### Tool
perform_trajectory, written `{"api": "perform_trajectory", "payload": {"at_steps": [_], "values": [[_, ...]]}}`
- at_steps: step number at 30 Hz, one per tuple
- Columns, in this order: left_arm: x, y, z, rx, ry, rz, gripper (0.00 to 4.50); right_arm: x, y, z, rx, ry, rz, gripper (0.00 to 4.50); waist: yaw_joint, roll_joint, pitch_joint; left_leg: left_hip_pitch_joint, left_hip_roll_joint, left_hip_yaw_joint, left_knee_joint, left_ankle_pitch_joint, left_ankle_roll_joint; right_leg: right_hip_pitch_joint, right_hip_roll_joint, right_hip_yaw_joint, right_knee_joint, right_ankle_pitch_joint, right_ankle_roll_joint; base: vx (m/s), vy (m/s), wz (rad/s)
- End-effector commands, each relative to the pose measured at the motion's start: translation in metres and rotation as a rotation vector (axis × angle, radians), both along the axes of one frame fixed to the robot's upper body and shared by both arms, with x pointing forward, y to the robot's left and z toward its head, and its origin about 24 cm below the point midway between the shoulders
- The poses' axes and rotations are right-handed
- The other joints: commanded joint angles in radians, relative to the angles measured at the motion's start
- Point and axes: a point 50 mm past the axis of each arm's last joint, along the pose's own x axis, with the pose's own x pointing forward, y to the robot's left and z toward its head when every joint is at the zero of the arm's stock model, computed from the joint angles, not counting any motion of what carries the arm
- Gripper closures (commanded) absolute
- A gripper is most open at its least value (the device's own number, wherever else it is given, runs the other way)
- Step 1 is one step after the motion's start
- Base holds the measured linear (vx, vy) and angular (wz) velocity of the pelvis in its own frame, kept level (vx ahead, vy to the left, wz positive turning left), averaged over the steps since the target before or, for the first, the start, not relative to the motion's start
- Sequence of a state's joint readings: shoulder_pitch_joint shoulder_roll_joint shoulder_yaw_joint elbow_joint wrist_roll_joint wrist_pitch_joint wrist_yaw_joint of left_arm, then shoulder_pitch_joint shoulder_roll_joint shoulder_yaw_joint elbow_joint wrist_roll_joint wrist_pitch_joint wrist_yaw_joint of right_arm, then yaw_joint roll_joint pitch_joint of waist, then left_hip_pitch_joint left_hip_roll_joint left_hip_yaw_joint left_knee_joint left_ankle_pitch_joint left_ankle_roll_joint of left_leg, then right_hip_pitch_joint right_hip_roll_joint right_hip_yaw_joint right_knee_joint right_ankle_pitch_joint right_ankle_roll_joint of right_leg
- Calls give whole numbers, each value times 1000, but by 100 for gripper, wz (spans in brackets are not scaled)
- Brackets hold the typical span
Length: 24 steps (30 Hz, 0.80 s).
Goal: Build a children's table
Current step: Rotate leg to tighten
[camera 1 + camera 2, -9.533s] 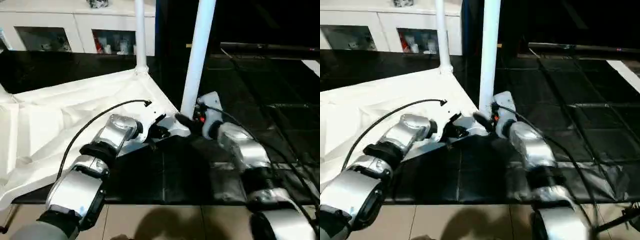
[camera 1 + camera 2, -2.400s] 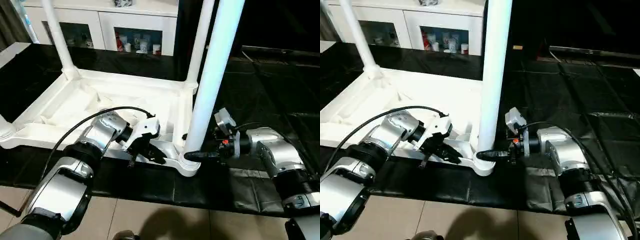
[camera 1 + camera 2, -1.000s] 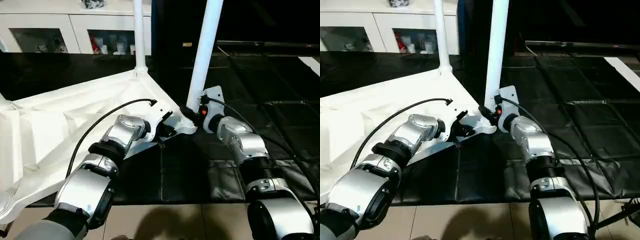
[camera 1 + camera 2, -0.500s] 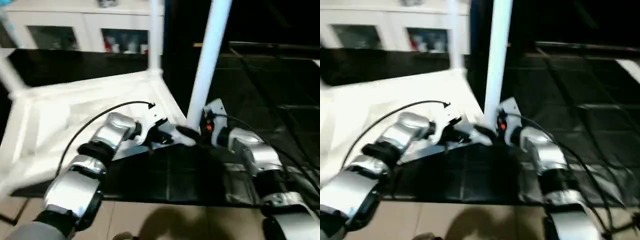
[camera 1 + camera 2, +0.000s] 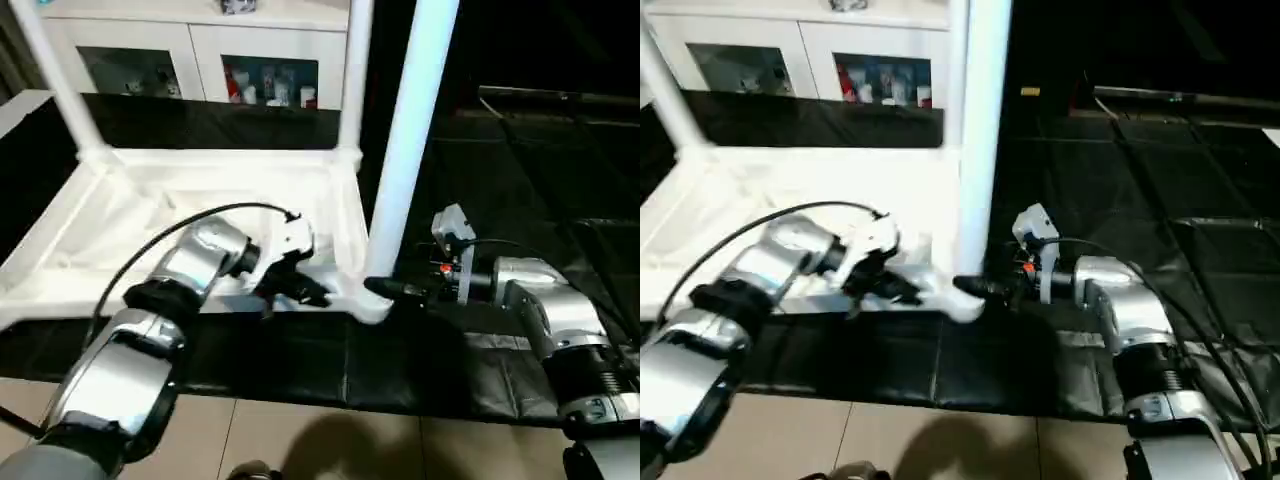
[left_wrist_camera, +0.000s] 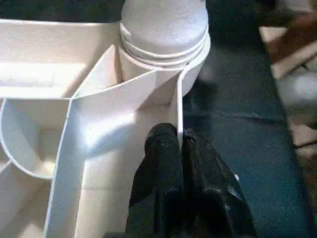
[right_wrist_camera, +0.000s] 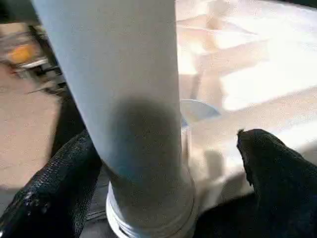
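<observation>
The white plastic square table top (image 5: 180,215) lies upside down, ribbed underside up, on a black padded mat (image 5: 520,190) spread over a raised table, its near edge running along the mat's near edge, beyond which pale floor tiles (image 5: 330,445) show. Three long tapered white tube legs stand upright in its round corner sockets: the near-right leg (image 5: 410,150) rises tall from the corner socket (image 5: 372,305) closest to the robot, a second leg (image 5: 353,80) stands at the far-right corner, and a third leg (image 5: 50,85) at the far-left corner. The left claw (image 6: 181,148) is at the near edge of the top just beside the near-right socket, its two black fingers (image 6: 161,163) pressed together and clamped on the thin upright rim wall of the top; the left wrist view shows that wall pinched between them, with the ringed base of the leg seated in the socket just beyond. The right claw (image 5: 385,289) reaches in from the right side at the foot of the near-right leg, its jaws spread wide apart. In the right wrist view its two black fingers (image 7: 49,188) stand on either side of the leg's lower part, one near each flank, and whether either touches the tube cannot be told. Behind the mat's far edge stands a white cabinet with glass doors (image 5: 200,60), with small items on its shelves.
</observation>
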State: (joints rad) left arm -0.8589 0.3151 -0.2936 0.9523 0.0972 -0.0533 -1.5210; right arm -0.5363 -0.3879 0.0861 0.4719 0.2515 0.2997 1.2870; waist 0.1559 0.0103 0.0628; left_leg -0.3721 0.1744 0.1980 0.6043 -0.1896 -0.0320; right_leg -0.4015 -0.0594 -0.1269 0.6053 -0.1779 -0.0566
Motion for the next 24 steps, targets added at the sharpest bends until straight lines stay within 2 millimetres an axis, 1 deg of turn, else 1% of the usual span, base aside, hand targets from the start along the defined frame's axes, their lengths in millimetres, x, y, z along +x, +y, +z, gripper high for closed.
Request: {"api": "perform_trajectory", "payload": {"at_steps": [1,2,3,4,5,6,9,10,11,12,14,16,17,18,21,23,24], "values": [[-4,-11,9,-19,-15,-126,450,-3,0,3,29,-3,45,37,-3,3,-84,19,81,-37,-59,-113,87,62,-120,75,-81,-212,-141,0,0,0],[-4,-11,9,-19,-15,-128,450,-3,0,3,31,-1,48,37,-1,3,-85,20,81,-36,-58,-116,86,62,-120,75,-81,-211,-142,0,0,0],[-6,-12,7,-13,-14,-144,450,-5,1,4,38,12,78,37,-1,-2,-85,18,81,-37,-60,-113,85,63,-120,75,-80,-208,-144,0,0,0],[-7,-12,7,-9,-14,-150,450,-5,1,4,41,19,92,52,0,-2,-84,17,81,-38,-59,-114,85,64,-122,75,-79,-211,-144,0,0,0],[-7,-12,6,-2,-16,-157,450,-6,1,4,43,28,110,52,2,0,-84,17,79,-37,-59,-112,84,63,-121,75,-81,-224,-138,0,0,0],[-8,-12,5,3,-19,-160,450,-6,1,4,43,33,120,75,3,-3,-83,17,78,-36,-59,-108,84,63,-121,74,-82,-234,-133,0,0,0],[-8,-11,2,25,-32,-170,450,-6,1,3,32,59,159,84,5,-3,-84,16,77,-36,-59,-105,85,62,-120,74,-84,-253,-118,0,0,0],[-9,-11,2,27,-34,-170,450,-7,1,2,29,64,165,111,5,-3,-84,16,77,-37,-59,-106,85,62,-120,73,-84,-255,-117,0,0,0],[-8,-11,1,31,-37,-166,450,-7,2,1,23,76,179,111,6,-2,-84,18,79,-37,-59,-106,82,61,-119,74,-85,-256,-116,0,0,0],[-8,-11,1,33,-42,-158,450,-7,2,0,17,84,188,111,6,-5,-85,17,79,-37,-59,-103,82,62,-120,74,-82,-248,-118,0,0,0],[-6,-9,1,43,-52,-143,450,-7,4,-1,17,104,209,126,5,-3,-84,17,78,-37,-59,-103,82,61,-120,73,-82,-247,-121,0,0,0],[-6,-9,1,48,-55,-137,450,-7,4,-1,21,108,212,149,7,-3,-85,17,78,-37,-58,-99,82,62,-120,74,-82,-241,-123,0,0,0],[-5,-9,1,51,-58,-129,450,-7,5,-1,24,112,214,149,7,-3,-85,16,78,-37,-59,-96,83,62,-119,73,-80,-236,-123,0,0,0],[-5,-9,1,51,-59,-123,450,-7,5,-2,26,114,216,162,7,-3,-85,16,78,-37,-58,-97,82,61,-120,73,-81,-237,-122,0,0,0],[-3,-9,0,48,-56,-96,450,-8,8,-3,30,122,222,183,7,-4,-84,16,77,-37,-58,-100,80,62,-119,73,-83,-249,-116,0,0,0],[-2,-10,0,35,-51,-68,450,-8,10,-3,34,124,223,201,6,-2,-84,17,78,-37,-58,-99,79,61,-119,73,-83,-250,-114,0,0,0],[-1,-10,0,28,-47,-54,450,-8,10,-4,37,124,223,208,6,-3,-84,17,77,-36,-58,-103,78,61,-118,73,-84,-255,-114,0,0,0]]}}
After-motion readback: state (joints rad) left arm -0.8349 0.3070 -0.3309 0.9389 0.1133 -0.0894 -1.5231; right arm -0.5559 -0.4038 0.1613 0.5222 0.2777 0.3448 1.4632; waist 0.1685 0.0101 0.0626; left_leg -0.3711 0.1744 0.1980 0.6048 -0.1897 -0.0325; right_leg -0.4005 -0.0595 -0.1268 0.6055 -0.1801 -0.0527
